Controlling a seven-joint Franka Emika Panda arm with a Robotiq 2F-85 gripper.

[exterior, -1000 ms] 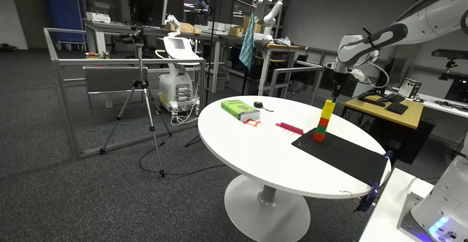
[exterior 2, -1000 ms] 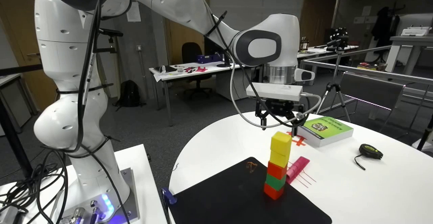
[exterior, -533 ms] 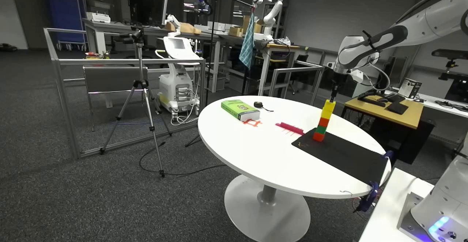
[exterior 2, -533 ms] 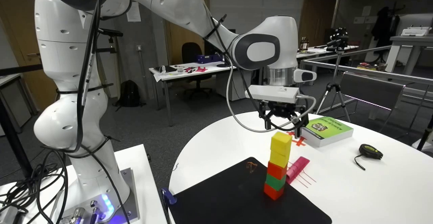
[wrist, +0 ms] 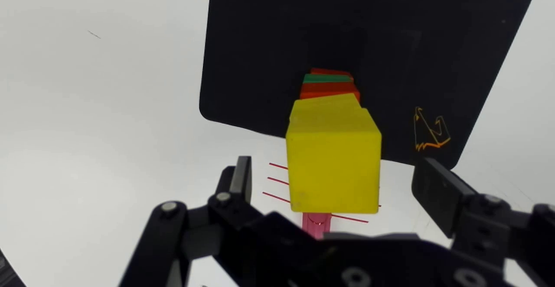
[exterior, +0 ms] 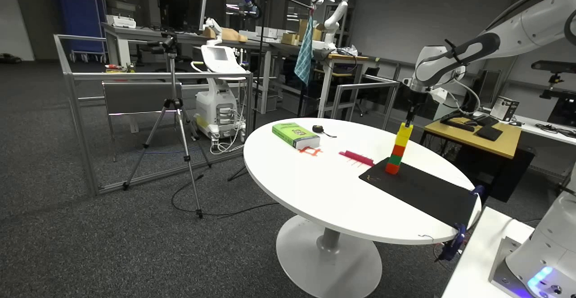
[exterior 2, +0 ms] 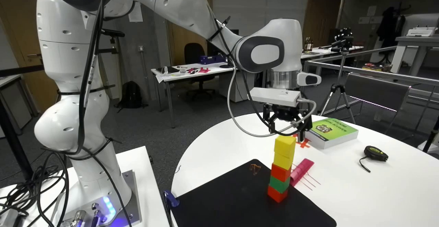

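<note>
Round white tabletop [exterior 2: 219, 148], w/ a black mat [exterior 2: 236, 192] flat on it. The open-spread end effector [exterior 2: 286, 134] is near the tower's top — fingers [wrist: 438, 198] well apart, one each side in wrist view. The tower [exterior 2: 281, 168] stands on the mat near its edge, 5 cubes, sides not quite flush. Btm to top: lower red block [exterior 2: 277, 194], green block [exterior 2: 279, 184], upper red block [exterior 2: 280, 172], lower yellow block [exterior 2: 282, 160], top yellow block [wrist: 334, 165] — smooth, faintly smudged nr one corner.
</note>
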